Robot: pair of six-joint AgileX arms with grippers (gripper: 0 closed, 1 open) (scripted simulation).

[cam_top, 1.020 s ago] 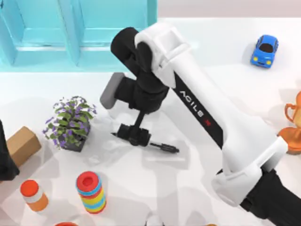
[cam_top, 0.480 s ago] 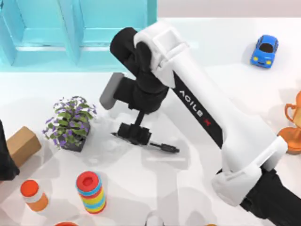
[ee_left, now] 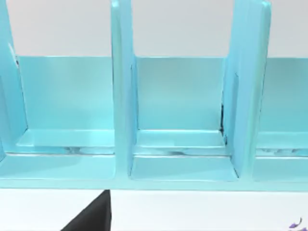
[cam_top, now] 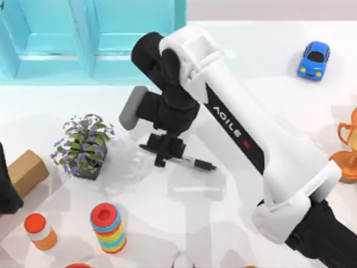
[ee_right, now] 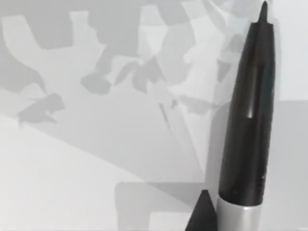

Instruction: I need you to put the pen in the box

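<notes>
Top view: my right gripper (cam_top: 165, 149), frame centre, is clamped on the pen (cam_top: 192, 163), gripped nearer one end, and it hangs level, its shadow on the table (cam_top: 223, 223) suggesting it's lifted clear. Right wrist view: black pen end (ee_right: 252, 120) runs out from the grip. The teal box (cam_top: 95, 39) sits upper left, open compartments ready for the pen. Left arm parked at left edge; its gripper state I can't tell.
</notes>
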